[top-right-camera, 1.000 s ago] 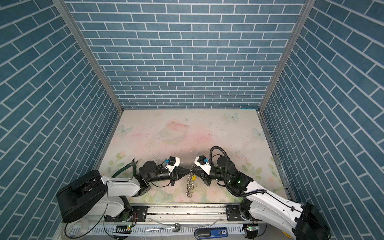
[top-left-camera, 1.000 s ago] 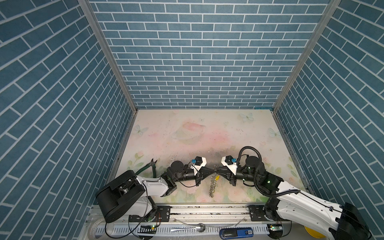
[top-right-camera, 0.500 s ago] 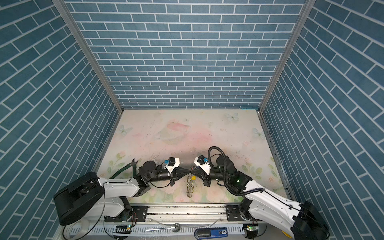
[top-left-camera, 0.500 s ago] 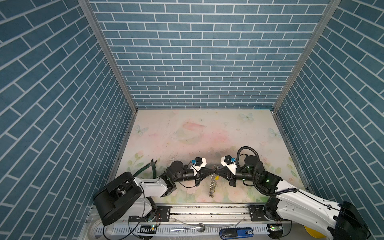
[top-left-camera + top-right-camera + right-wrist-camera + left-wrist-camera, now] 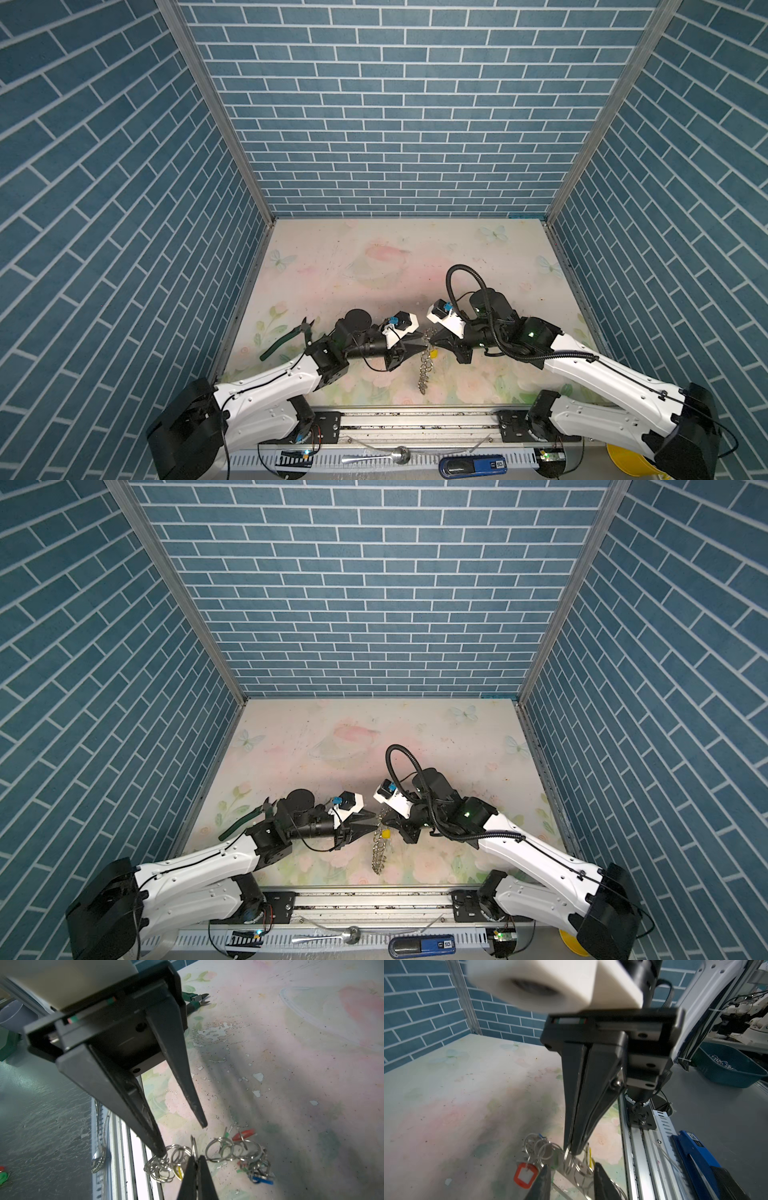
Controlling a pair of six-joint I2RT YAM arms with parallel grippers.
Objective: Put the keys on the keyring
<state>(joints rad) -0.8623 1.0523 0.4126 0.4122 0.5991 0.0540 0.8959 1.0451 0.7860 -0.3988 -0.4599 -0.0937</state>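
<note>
The keyring [image 5: 424,370] [image 5: 379,850] shows as a chain of small silver rings hanging between the two gripper tips near the table's front. Keys with red [image 5: 244,1133], blue [image 5: 261,1180] and yellow [image 5: 178,1172] tags hang on it in a bunch. My right gripper [image 5: 195,1158] [image 5: 432,343] [image 5: 572,1150] is shut on one ring [image 5: 194,1146] of the chain. Facing it tip to tip, my left gripper [image 5: 571,1167] [image 5: 419,343] [image 5: 182,1138] is open, its fingers either side of the rings. A red tag [image 5: 526,1175] hangs beside its finger.
Green-handled cutters [image 5: 291,336] [image 5: 195,999] lie on the mat behind the left arm. The metal rail [image 5: 415,419] runs along the table's front edge, with a spoon [image 5: 386,457] and a blue device [image 5: 473,465] in front of it. Brick walls enclose three sides.
My left gripper's jaws have opened from shut. The right gripper has closed fully on the ring. The chain still hangs between the tips.
</note>
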